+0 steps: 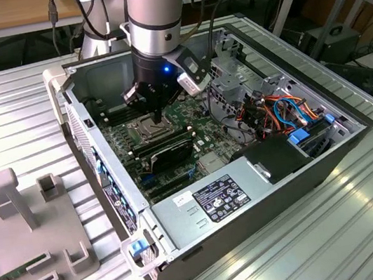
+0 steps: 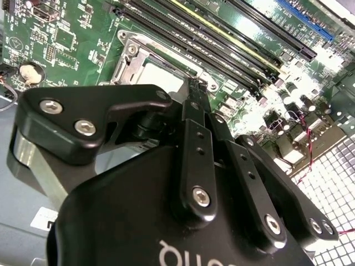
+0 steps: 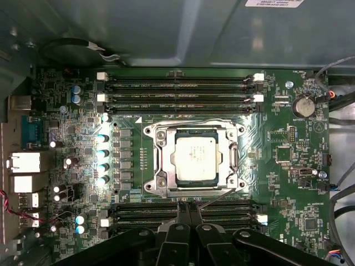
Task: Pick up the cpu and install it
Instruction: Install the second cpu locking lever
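- My gripper (image 3: 187,206) hangs inside the computer case (image 1: 184,215), its 2 fingers pressed together, holding nothing.
- The cpu (image 3: 195,154) lies flat in the socket (image 3: 158,160) on the motherboard (image 3: 288,166), just beside my fingertips.

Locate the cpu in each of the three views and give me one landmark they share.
Exterior view: the cpu cannot be made out; the gripper hangs over the socket frame on the motherboard.
First wrist view: the cpu lies flat inside the socket frame, beyond the closed fingertips.
Second wrist view: a pale sliver of the cpu shows in the socket frame, just past the gripper.
Shared landmark: the metal socket frame.
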`<state>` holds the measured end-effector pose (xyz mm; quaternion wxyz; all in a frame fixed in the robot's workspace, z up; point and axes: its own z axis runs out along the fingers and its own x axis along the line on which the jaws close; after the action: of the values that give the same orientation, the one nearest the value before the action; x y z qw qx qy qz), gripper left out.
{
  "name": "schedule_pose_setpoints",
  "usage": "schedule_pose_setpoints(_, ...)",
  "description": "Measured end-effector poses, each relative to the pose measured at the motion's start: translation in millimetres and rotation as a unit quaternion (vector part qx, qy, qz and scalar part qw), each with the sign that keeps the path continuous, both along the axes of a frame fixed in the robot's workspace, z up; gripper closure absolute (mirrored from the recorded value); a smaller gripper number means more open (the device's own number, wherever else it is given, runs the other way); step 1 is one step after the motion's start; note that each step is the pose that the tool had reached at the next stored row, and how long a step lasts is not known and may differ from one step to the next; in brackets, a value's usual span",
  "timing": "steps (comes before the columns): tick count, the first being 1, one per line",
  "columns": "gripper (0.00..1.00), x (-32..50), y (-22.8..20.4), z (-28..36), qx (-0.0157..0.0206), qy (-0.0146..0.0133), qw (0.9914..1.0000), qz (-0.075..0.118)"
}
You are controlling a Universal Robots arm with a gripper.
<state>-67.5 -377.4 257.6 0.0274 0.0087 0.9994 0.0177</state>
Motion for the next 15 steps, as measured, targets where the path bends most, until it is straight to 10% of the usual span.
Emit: schedule_pose_setpoints(15, 0.89, -7.9, 1.1, -14.0, -0.001, 0.0, 1.0, 0.0)
